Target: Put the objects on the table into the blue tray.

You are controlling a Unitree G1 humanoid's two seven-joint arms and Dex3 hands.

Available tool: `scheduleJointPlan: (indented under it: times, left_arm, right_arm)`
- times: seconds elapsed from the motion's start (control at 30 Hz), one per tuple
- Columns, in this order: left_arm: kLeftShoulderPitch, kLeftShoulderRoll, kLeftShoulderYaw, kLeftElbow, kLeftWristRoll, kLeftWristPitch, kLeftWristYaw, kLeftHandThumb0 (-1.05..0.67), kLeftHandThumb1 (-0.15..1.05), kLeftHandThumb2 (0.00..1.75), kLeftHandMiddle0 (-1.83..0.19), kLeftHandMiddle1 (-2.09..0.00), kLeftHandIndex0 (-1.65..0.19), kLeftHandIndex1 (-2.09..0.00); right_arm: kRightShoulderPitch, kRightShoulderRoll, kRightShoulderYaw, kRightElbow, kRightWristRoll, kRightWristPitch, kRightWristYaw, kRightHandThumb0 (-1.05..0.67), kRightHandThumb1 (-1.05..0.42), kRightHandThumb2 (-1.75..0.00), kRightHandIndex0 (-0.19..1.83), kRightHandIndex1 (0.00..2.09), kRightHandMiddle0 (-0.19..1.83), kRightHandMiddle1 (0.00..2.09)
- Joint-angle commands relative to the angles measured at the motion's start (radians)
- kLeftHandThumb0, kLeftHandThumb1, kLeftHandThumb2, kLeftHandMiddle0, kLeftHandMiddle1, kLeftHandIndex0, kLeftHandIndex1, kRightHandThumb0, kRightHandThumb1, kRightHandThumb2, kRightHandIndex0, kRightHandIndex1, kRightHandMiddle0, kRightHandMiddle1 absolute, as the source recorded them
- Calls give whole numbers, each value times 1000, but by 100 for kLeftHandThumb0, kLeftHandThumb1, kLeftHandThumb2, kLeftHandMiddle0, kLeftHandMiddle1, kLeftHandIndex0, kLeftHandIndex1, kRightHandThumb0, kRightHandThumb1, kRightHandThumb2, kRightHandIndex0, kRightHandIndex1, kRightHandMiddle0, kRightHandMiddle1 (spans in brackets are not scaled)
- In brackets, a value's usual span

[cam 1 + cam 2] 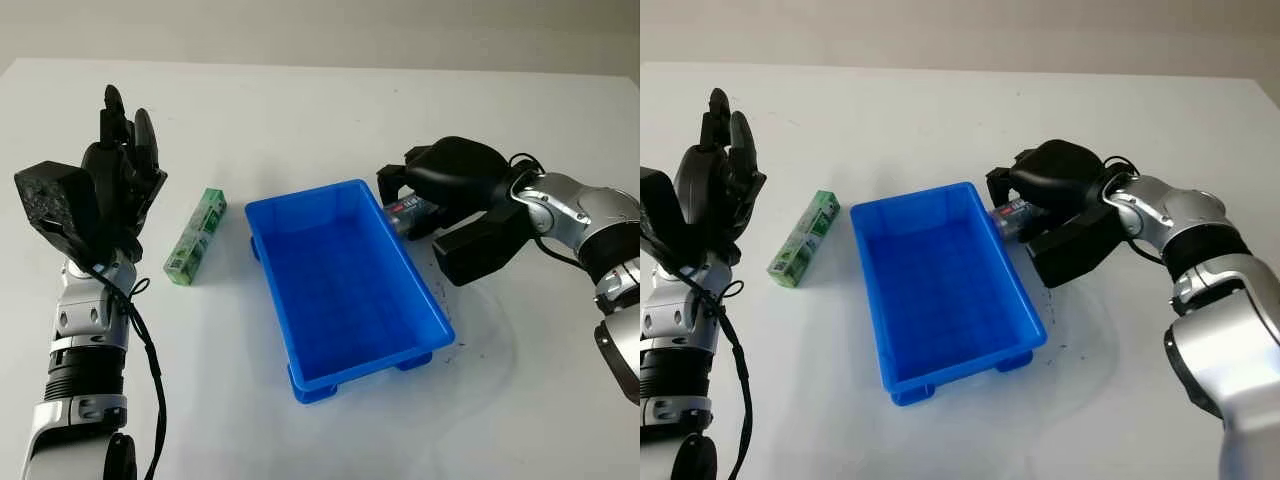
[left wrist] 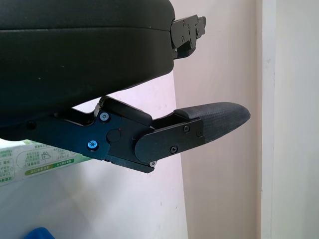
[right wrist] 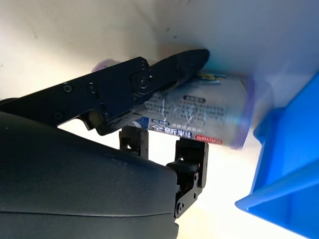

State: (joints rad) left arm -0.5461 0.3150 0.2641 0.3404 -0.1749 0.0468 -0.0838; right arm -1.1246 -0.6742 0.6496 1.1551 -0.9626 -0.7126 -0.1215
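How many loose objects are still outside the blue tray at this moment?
2. The green box lies on the table left of the blue tray; the small cylinder sits by the tray's right rim, the right hand closing on it.

The blue tray (image 1: 345, 280) lies open above, its right wall beside the right robot hand (image 1: 440, 195).

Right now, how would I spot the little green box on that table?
Find the blue tray in the middle of the white table. The green box lies flat just outside it, between the tray and the robot's raised, open left hand. It's the one green thing, long, narrow, and untouched.
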Motion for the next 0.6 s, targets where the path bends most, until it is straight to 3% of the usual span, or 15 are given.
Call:
scheduleJointPlan:
  times: [0.0, 0.1, 0.23, 0.4, 0.57]
  left_arm:
    - [-12, 11, 7, -10, -1, -1, -3, -83, 105, 68, 19, 0, 19, 0]
    - [-13, 11, 6, -10, -1, 1, -4, -82, 105, 68, 19, 0, 19, 0]
    - [-16, 10, 5, 0, -1, -6, -9, -82, 105, 68, 19, 0, 19, 0]
    - [-12, 6, 6, -10, -4, 1, -5, -81, 105, 67, 19, 0, 19, 0]
    - [-8, 5, 8, -15, -4, 0, -2, -81, 105, 67, 19, 0, 19, 0]
  right_arm:
    - [21, -11, 39, 18, -34, 17, 5, -54, -100, -7, 73, 209, 58, 209]
    - [19, -14, 53, 18, -49, 29, -1, -53, -104, -7, 71, 209, 45, 209]
    - [13, -18, 55, 14, -54, 55, -31, -48, -105, -13, 78, 209, 48, 209]
    - [-2, -18, -11, 23, 25, 86, -40, -43, -105, -18, 81, 209, 52, 209]
    - [-38, -26, -95, 5, 115, 121, -67, -38, -105, -10, 83, 209, 54, 209]
